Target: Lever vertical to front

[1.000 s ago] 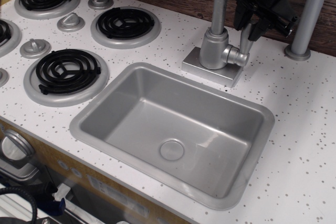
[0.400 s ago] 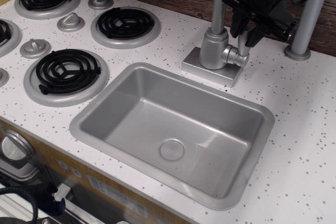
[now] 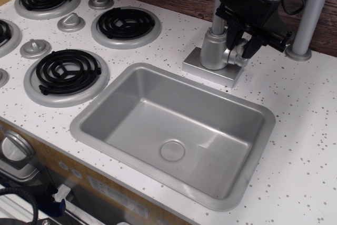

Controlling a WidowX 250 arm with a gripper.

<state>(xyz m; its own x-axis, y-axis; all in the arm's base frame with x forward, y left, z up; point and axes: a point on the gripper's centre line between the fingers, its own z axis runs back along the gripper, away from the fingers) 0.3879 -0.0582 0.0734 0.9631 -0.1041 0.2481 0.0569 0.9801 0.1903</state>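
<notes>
The small matte silver-grey paddle lever (image 3: 241, 46), on the right side of the cylindrical tap body (image 3: 213, 48), now stands between the parted fingers of the black gripper (image 3: 239, 43), which has descended around it; pushing forward seems next.

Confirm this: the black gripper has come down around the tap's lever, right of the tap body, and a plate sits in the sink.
One thing is wrong: the sink holds no plate; only its drain shows in the observation.image view. The black gripper is indeed down around the lever, right of the tap body.
</notes>
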